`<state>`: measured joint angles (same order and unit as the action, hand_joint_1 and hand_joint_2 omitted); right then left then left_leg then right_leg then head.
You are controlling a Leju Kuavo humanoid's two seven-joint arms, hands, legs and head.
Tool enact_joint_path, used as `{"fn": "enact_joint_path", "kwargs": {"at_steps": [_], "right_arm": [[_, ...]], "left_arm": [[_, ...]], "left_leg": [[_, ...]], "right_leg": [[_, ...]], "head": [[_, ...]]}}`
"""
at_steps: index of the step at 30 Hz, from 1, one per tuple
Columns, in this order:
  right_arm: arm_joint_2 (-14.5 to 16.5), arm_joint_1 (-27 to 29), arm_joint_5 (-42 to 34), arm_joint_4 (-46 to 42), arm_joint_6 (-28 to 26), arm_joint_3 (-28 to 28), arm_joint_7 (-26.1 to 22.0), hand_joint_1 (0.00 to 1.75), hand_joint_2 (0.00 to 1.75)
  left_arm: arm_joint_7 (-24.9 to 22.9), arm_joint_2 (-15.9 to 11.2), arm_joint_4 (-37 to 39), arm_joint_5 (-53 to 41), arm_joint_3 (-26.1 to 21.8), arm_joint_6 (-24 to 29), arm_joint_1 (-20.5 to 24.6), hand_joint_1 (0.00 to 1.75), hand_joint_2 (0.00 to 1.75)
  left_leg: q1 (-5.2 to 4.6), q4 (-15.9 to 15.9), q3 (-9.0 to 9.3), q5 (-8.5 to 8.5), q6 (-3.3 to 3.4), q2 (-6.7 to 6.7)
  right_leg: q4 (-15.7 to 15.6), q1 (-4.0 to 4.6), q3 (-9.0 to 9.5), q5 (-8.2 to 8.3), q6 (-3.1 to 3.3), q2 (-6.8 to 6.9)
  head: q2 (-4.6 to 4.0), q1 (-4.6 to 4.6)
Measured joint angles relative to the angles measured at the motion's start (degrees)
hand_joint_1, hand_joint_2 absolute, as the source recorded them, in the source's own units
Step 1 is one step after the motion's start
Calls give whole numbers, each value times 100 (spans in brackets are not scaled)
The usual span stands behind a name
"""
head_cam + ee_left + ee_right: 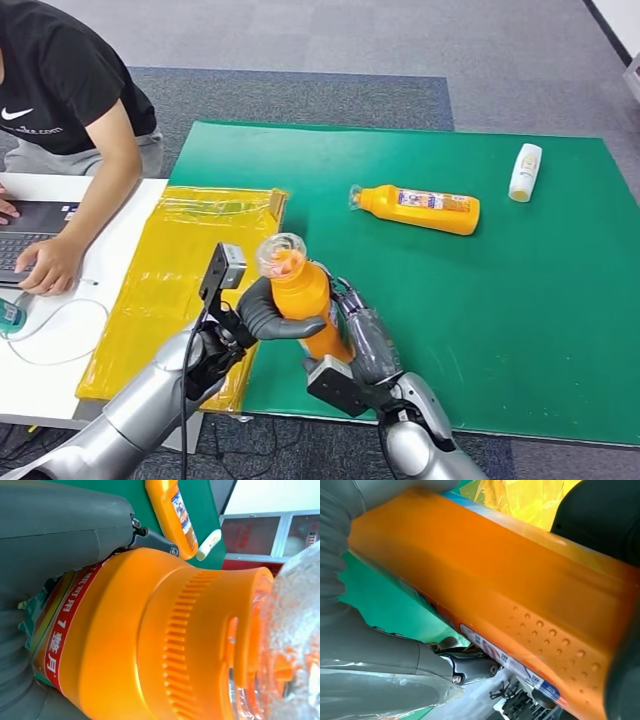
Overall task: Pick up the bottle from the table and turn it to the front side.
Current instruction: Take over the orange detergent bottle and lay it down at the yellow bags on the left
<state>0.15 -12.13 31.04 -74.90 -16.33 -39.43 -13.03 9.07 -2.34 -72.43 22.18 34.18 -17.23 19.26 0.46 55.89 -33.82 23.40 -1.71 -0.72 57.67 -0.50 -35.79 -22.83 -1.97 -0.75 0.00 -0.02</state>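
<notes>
The orange bottle (303, 300) is lifted off the green surface (528, 330) at its near edge, upright with its clear cap (281, 254) on top, gripped by one hand: the left hand (268, 312) wraps its upper body and the open right hand (362, 340) only rests against its lower part. To turn it well, I judge the right hand should stay open while the left rotates the bottle slowly until the label (62, 625) faces forward. Keep it clear of the second orange bottle (419, 209) lying farther back.
</notes>
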Motion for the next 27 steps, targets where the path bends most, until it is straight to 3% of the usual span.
{"fn": "enact_joint_path", "kwargs": {"at_steps": [9, 27], "right_arm": [[0, 56, -3, 0, -50, 0, -22, 0, 175], [1, 228, -82, 0, -1, 29, 9, 0, 175]], "left_arm": [[73, -45, -2, -465, -79, 160, -13, 175, 175], [131, -416, -6, -1730, -454, 410, -252, 175, 175]], "left_leg": [[0, 0, 0, 0, 0, 0], [0, 0, -1, 0, 0, 0]], "right_leg": [[0, 0, 0, 0, 0, 0], [1, 1, -2, 0, 0, 0]], "head": [[0, -1], [0, -1]]}}
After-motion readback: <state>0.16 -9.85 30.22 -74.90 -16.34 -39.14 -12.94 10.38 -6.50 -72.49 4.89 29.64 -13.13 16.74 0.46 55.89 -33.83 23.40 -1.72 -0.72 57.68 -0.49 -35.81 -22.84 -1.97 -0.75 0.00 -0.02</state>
